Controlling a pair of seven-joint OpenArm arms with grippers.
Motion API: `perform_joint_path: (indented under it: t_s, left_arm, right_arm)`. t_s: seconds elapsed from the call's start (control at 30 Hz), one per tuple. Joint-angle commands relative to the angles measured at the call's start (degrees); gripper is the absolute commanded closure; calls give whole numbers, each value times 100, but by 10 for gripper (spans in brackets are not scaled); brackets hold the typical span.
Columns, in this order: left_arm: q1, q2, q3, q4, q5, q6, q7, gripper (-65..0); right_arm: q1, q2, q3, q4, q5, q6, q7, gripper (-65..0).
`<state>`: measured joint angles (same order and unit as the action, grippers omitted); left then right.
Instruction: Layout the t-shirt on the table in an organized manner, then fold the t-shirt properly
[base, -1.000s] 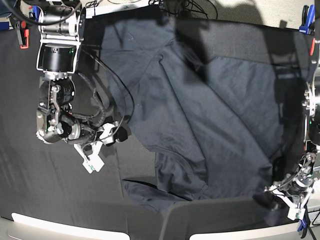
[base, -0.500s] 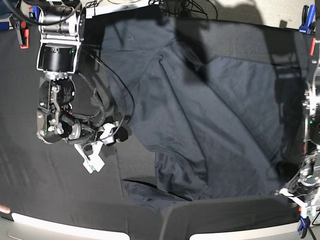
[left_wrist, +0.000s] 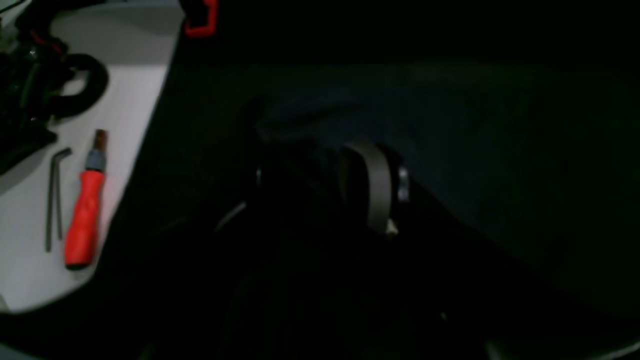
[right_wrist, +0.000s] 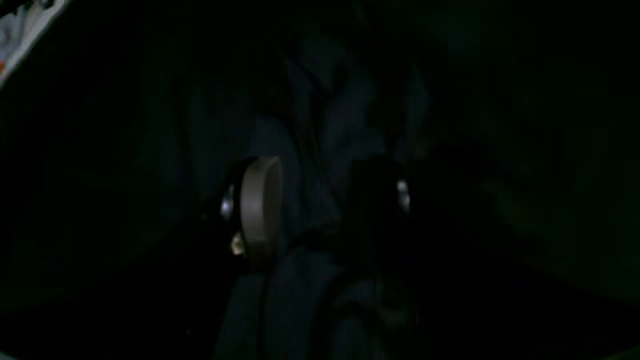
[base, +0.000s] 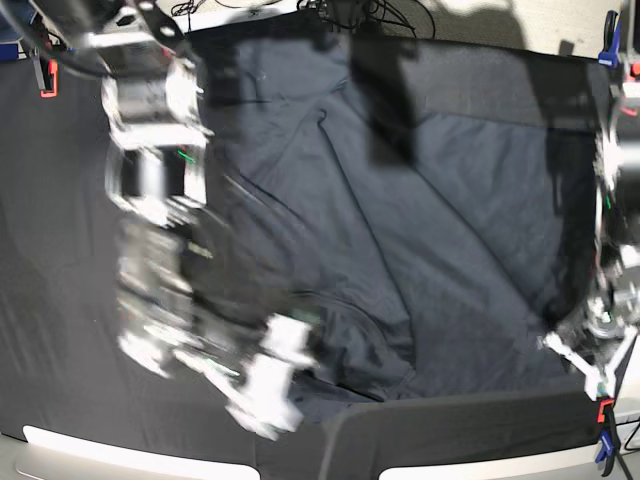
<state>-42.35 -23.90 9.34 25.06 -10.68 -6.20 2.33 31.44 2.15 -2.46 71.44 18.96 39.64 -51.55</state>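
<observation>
The dark navy t-shirt (base: 400, 230) lies spread and creased over the middle of the black table (base: 60, 250). My right gripper (base: 262, 395) is motion-blurred at the shirt's front left corner. In the right wrist view the right gripper (right_wrist: 325, 205) has its jaws apart, with bluish shirt folds (right_wrist: 320, 125) showing beneath the gap. My left gripper (base: 585, 372) hovers at the shirt's front right edge. The left wrist view shows the left gripper (left_wrist: 325, 190) with one pale pad (left_wrist: 375, 185) lit and its jaws apart over dark cloth, beside the shirt (left_wrist: 450, 140).
A red-handled screwdriver (left_wrist: 85, 215) and a hex key (left_wrist: 52, 195) lie on the pale surface beside the table. Red clamp (base: 42, 75) and blue clamp (base: 610, 35) hold the cloth's back corners. Cables (base: 360, 12) crowd the back edge. A dark grey panel (base: 450, 440) sits at the front.
The right arm has swept fast to the right and toward the front edge, onto the shirt's front left corner. The left gripper has shifted slightly back along the right edge.
</observation>
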Motion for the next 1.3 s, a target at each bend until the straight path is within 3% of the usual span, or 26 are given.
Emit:
perform_joint_path:
  t_s: [0.0,0.1,0.3,0.37,0.47,0.63,0.8,1.07,1.27]
  left_arm:
    - [-37,-94,-11,341,-37,26,-55,-204]
    - [487,-146,-105,1207,-39,179,177,-204]
    - [1543,-326,-612,2946,-205,343,619,-204]
    - [1858,-332,-848,3407,-205,343,761,-204]
    - [2275,-328,-1137,3956,-208,341,883,-204]
    - [2822,-328,-1318,4524,-199,341,883,-204]
    - [3099,-310,-1318,4607,-181,343,876,-204]
    - [3171,-310,-1318,4607,-138,343,872,-204]
    - [3171,-310,-1318,4607,-138,343,850,-204]
  right_arm:
    - [302,-120,-138,-63,-101,36,249,-274]
    - [699,-442,-409,-739,-590,-175,616,-274]
    - [1609,-935,-420,-2745,-1303,-214,1182,-274]
    - [1860,-999,-420,-3401,-1438,-376,1567,-274]
    - [2124,-1029,-422,-4096,-1429,-870,1886,-274]
    - [2166,-1058,-422,-4371,-1449,-859,1956,-274]
    - [1943,-1045,-422,-4374,-1803,-859,1432,-274]
    - [1731,-721,-422,-4371,-1384,-835,142,-274]
    - [1705,-387,-422,-4371,-1379,-835,-157,-274]
